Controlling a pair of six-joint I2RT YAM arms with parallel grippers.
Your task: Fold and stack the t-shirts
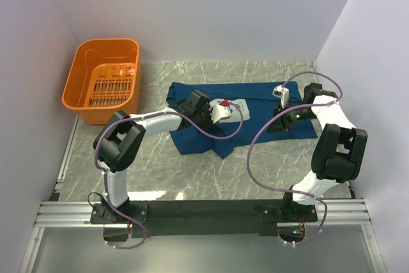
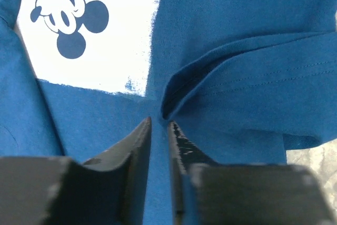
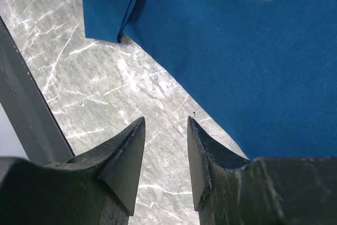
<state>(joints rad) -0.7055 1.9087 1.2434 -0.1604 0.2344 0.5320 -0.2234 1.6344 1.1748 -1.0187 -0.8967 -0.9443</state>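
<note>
1. On the near side of the t-shirt [image 1: 255, 91], bare marble table [image 1: 192, 177] runs back to the arm bases.
2. The right gripper [image 3: 166, 124] hangs at the t-shirt's near edge. Its jaws stand moderately apart with nothing between them, only marble shows in the gap, and the blue hem passes just beside one finger [image 3: 202, 151].
3. The left gripper [image 2: 159, 126] is down on the t-shirt, left of its middle. Its jaws are drawn to a thin slit with blue cloth in it, and a raised fold of fabric runs away from the tips.
4. The white cartoon print [image 2: 63, 14] lies just beyond that pinch, on the t-shirt's chest.
5. The t-shirt itself is dark blue and spread across the table's middle, unfolded, with its near-left part rumpled.
6. Beyond the t-shirt's left end, apart from it, an orange basket [image 1: 105, 41] sits in the far corner.
</note>
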